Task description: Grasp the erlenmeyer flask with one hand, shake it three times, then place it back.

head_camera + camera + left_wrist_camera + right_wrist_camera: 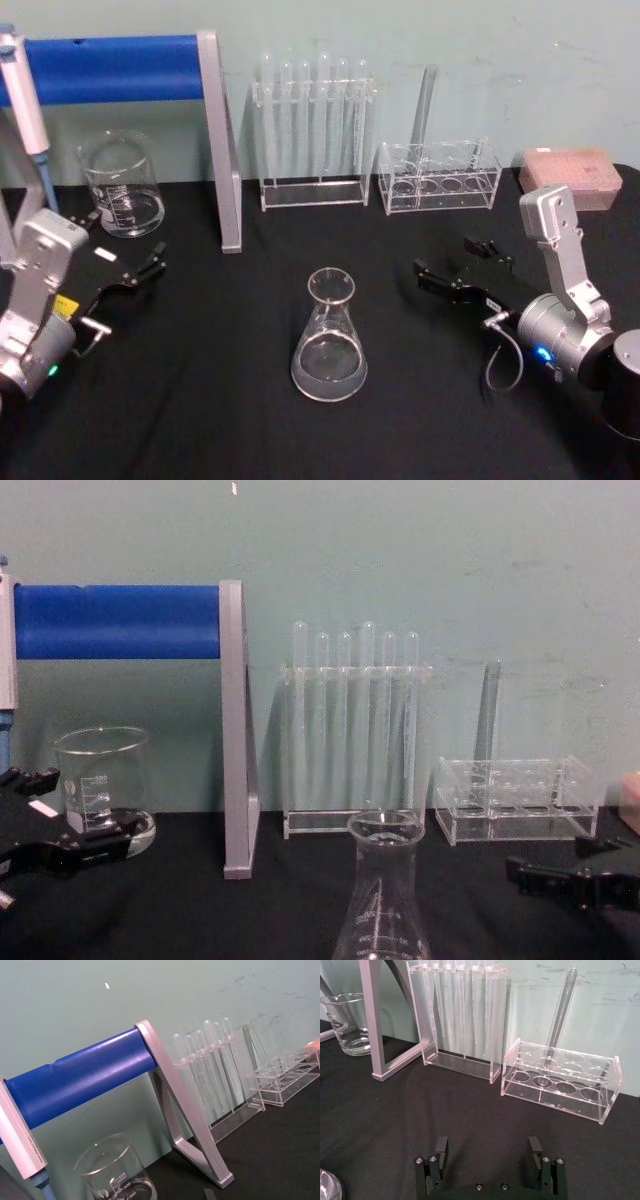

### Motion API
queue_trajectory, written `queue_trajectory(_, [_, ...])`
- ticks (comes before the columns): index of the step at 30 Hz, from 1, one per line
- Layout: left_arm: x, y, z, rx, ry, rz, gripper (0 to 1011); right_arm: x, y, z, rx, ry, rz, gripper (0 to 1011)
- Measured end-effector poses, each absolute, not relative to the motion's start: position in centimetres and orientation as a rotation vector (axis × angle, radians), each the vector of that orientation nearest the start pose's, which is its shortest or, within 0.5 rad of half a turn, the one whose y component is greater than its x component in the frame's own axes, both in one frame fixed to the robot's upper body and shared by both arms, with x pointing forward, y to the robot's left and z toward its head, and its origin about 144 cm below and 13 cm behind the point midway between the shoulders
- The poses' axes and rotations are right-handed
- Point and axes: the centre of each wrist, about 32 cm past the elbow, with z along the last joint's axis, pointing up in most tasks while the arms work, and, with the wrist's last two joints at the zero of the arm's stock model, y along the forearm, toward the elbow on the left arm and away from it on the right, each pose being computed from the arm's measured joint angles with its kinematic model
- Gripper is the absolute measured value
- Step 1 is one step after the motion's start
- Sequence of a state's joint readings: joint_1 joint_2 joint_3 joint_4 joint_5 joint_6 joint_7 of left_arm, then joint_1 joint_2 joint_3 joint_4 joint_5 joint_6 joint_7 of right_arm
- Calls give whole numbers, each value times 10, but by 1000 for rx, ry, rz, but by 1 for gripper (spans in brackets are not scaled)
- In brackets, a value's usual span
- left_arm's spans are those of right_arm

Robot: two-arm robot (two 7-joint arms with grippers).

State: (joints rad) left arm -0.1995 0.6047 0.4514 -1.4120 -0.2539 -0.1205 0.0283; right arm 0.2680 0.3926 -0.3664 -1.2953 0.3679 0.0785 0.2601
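The left hand [128,265] is held open, empty, near the beaker [121,185] at far left. The erlenmeyer flask [329,337] stands upright at the black bench [200,400] centre, untouched. Behind it stand a blue-barred frame [222,140] and two racks [315,130]. The right hand [455,268] is spread wide, empty, right of the flask.

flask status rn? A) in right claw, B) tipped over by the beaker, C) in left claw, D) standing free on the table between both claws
D: the erlenmeyer flask stands upright on the black table, with the left claw and the right claw both open and apart from it on either side.
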Motion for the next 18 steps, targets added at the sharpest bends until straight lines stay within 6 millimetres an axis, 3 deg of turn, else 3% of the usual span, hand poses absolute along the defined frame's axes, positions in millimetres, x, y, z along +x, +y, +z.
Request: queue_trajectory(18, [489,310,1140,304,-285,1248,1001,519,-271,1133,-222,93,-1085,1000])
